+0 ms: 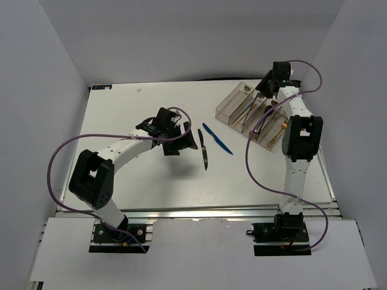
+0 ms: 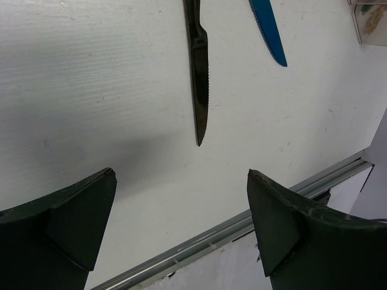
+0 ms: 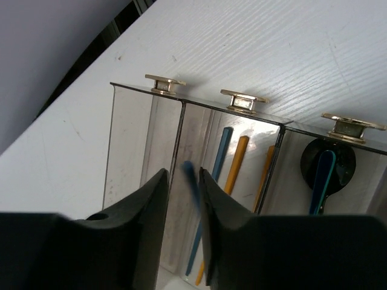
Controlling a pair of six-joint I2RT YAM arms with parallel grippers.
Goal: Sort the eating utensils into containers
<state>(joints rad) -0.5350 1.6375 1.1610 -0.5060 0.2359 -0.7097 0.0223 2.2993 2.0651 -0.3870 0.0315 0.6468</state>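
- Left wrist view: left fingers (image 2: 78,217) spread wide, empty; black knife (image 2: 199,78) and blue knife (image 2: 268,30) lie on the bench (image 2: 91,90) at the frame's top.
- Right wrist view: right fingers (image 3: 145,229) narrowly parted around a blurred blue utensil (image 3: 190,181), grip unclear, over the tray (image 3: 127,139) compartments.

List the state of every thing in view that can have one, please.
Left pincer: wide open, empty.
Right pincer: nearly closed over the tray, thin blue piece between; grip unclear.
Black knife: lying flat on the table, outside the tray.
Blue knife: lying flat on the table, outside the tray.
Tray: upright, partly filled.
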